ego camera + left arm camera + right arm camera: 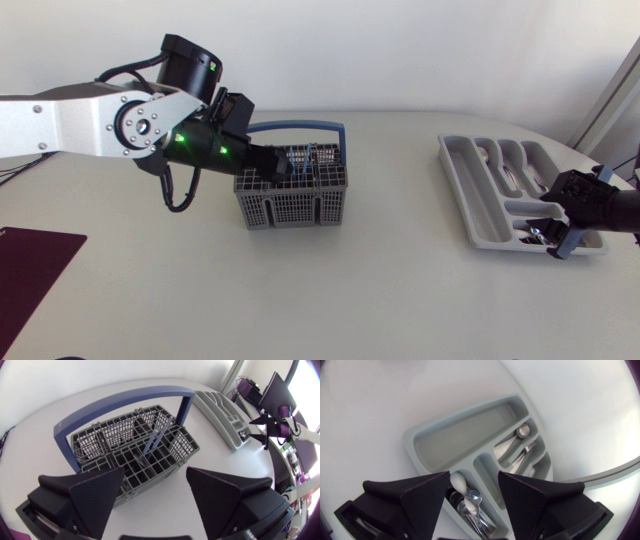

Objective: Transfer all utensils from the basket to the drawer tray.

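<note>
Left gripper (155, 487), fingers wide, should drop straight into the blue-handled grey mesh basket (95, 442), straddling the slanted grey utensil handle (159, 434) without snagging dividers.

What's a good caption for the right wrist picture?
Open right claw over the tray, with spoons lying in the slot right below it.

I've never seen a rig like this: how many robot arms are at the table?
2. The left arm is over the basket; the right arm is over one end of the drawer tray. None looks hidden.
</note>
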`<action>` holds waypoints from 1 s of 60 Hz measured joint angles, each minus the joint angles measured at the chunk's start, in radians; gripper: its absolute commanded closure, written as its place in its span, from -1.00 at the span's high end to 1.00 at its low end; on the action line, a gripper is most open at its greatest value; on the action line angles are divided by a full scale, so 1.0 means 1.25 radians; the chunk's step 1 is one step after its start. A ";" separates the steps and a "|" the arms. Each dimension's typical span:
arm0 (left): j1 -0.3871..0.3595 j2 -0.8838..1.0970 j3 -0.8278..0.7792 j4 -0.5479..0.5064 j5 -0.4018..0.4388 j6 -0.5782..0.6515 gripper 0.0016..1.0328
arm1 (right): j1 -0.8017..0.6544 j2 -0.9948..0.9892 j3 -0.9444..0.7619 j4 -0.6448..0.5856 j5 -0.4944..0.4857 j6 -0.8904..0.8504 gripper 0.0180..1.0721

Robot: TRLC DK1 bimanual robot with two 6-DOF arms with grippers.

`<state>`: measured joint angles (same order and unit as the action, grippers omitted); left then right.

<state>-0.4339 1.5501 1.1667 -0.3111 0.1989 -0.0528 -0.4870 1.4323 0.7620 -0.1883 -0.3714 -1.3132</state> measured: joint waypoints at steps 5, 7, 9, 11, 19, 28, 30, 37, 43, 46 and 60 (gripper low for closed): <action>0.000 0.025 0.018 -0.003 -0.014 -0.022 0.46 | 0.047 -0.033 -0.015 -0.005 0.000 0.051 0.39; 0.000 0.034 0.024 -0.005 -0.015 -0.029 0.42 | 0.068 -0.049 -0.023 -0.007 0.001 0.073 0.39; 0.000 0.045 0.031 -0.005 -0.017 -0.041 0.40 | 0.087 -0.061 -0.030 -0.009 0.002 0.092 0.39; 0.000 0.056 0.038 -0.006 -0.017 -0.051 0.40 | 0.110 -0.075 -0.037 -0.010 0.004 0.113 0.39; 0.000 0.089 0.060 -0.022 -0.020 -0.085 0.22 | 0.186 -0.111 -0.056 -0.015 0.024 0.172 0.39; 0.000 0.107 0.074 -0.029 -0.021 -0.108 0.12 | 0.248 -0.122 -0.061 -0.014 0.046 0.220 0.39; 0.000 0.109 0.076 -0.030 -0.021 -0.111 0.06 | 0.259 -0.122 -0.063 -0.014 0.049 0.228 0.39; 0.004 0.117 0.081 -0.033 -0.021 -0.125 -0.17 | 0.289 -0.122 -0.071 -0.012 0.066 0.245 0.39; 0.012 0.123 0.083 -0.033 -0.021 -0.132 -0.38 | 0.308 -0.122 -0.076 -0.012 0.071 0.256 0.39; 0.018 0.124 0.085 -0.035 -0.023 -0.137 -0.45 | 0.318 -0.123 -0.076 -0.011 0.076 0.259 0.39; 0.031 0.139 0.098 -0.035 -0.022 -0.147 -0.53 | 0.360 -0.136 -0.081 -0.011 0.104 0.276 0.39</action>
<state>-0.3954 1.7241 1.2888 -0.3550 0.1711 -0.2367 -0.0376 1.2621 0.6605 -0.2020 -0.2409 -0.9680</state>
